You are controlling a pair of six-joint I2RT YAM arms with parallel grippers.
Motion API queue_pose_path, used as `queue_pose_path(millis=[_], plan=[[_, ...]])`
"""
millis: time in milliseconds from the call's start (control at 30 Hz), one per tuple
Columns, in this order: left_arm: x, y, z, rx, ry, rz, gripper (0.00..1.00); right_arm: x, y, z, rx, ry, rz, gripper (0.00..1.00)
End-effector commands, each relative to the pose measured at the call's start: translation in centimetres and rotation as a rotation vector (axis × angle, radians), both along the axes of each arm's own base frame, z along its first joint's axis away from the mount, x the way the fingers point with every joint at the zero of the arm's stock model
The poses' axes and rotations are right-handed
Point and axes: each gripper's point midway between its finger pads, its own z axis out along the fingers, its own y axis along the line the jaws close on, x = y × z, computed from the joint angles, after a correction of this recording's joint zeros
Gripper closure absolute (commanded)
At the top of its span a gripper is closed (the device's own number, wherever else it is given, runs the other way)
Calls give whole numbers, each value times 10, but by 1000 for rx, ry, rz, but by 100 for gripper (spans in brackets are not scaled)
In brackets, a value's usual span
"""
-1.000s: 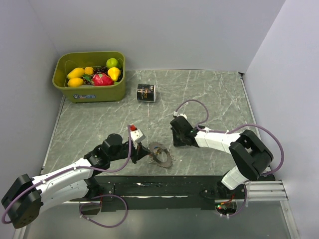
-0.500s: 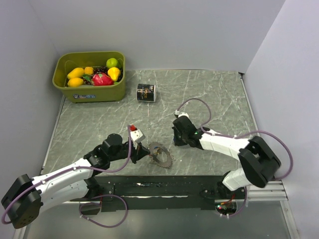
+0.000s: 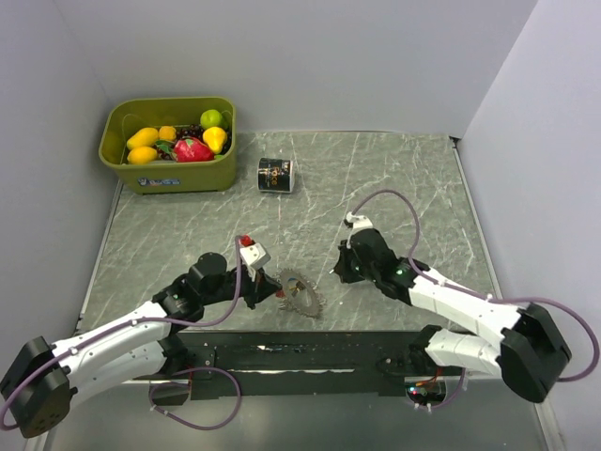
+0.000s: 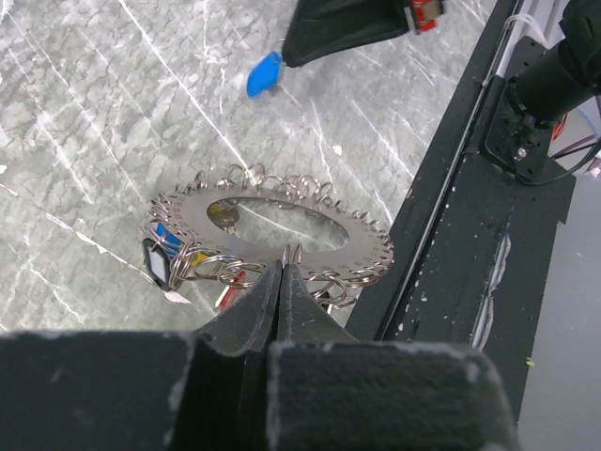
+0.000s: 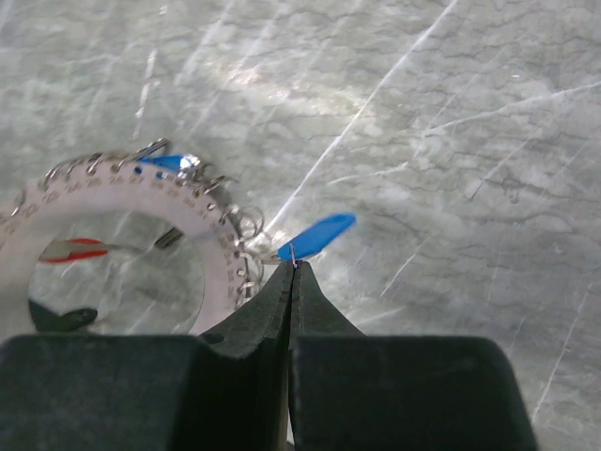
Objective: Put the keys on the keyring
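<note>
The keyring (image 4: pixel 192 202) is a flat metal ring fringed with small split rings and a few coloured tags. My left gripper (image 4: pixel 286 256) is shut on its near rim and holds it just above the table; in the top view the gripper (image 3: pixel 279 293) is at the ring's left side (image 3: pixel 302 297). My right gripper (image 5: pixel 293 265) is shut on a blue-headed key (image 5: pixel 319 234), pinching it at the base of the head just right of the ring's edge (image 5: pixel 113 188). The left wrist view shows the same key (image 4: pixel 264 73) beyond the ring's far side. The right gripper (image 3: pixel 339 274) sits right of the ring.
A green bin (image 3: pixel 178 178) of toy fruit stands at the back left. A small black labelled can (image 3: pixel 275 175) lies beside it. The black base rail (image 3: pixel 310 352) runs along the near edge, close under the keyring.
The right arm has swung up and toward the near edge, and its gripper has shifted slightly right and nearer. The keyring stays in the left gripper, tilted a little differently.
</note>
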Motion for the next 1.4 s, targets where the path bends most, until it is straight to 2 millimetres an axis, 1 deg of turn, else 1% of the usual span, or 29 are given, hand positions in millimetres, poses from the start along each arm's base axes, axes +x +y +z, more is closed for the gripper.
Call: queue_pose_path(millis=[0, 33, 67, 100, 133, 200, 367, 500, 600, 700, 733, 767, 800, 833, 867, 900, 933, 1000, 1100, 1233, 1367], plan=[[-4, -8, 38, -96, -28, -25, 99, -9, 6, 19, 69, -61, 61, 100], [-5, -8, 42, -110, -35, -25, 99, -12, 6, 20, 74, -60, 75, 100], [-6, -7, 42, -114, -33, -26, 99, -15, 5, 26, 86, -76, 83, 100], [-8, -6, 44, -122, -32, -28, 99, -17, 4, 26, 88, -78, 84, 100], [-9, -5, 49, -137, -41, -29, 99, -19, 3, 31, 102, -94, 86, 100], [-11, -3, 50, -144, -38, -26, 99, -25, 5, 33, 120, -93, 112, 100], [-19, -4, 63, -177, -44, -56, 99, -37, 6, 40, 128, -103, 159, 100], [-21, -4, 64, -152, -25, -58, 99, -47, 8, 43, 133, -121, 202, 100], [-25, -5, 64, -153, -16, -73, 99, -53, 7, 49, 135, -129, 220, 100], [-30, -7, 70, -174, -23, -100, 99, -68, 12, 56, 163, -144, 293, 100], [-33, -7, 70, -176, -24, -113, 99, -72, 15, 64, 193, -172, 321, 100], [-35, -8, 73, -183, -29, -127, 99, -76, 18, 67, 213, -182, 346, 100], [-40, -10, 75, -189, -31, -153, 99, -80, 19, 67, 218, -198, 374, 100], [-42, -11, 79, -195, -37, -170, 99, -89, 23, 75, 259, -216, 424, 100], [-44, -12, 80, -196, -41, -176, 99, -92, 27, 81, 284, -239, 456, 100], [-46, -13, 80, -193, -43, -190, 99, -97, 28, 81, 294, -249, 486, 100], [-46, -14, 84, -192, -51, -196, 99, -101, 30, 87, 317, -265, 511, 100], [-47, -16, 81, -170, -47, -204, 99, -107, 31, 92, 347, -291, 543, 100], [-48, -18, 81, -163, -46, -211, 99, -110, 34, 95, 364, -305, 574, 100], [-50, -19, 78, -175, -52, -212, 99, -110, 36, 94, 343, -281, 587, 100], [-50, -19, 79, -181, -59, -211, 99, -114, 42, 96, 363, -272, 613, 100]])
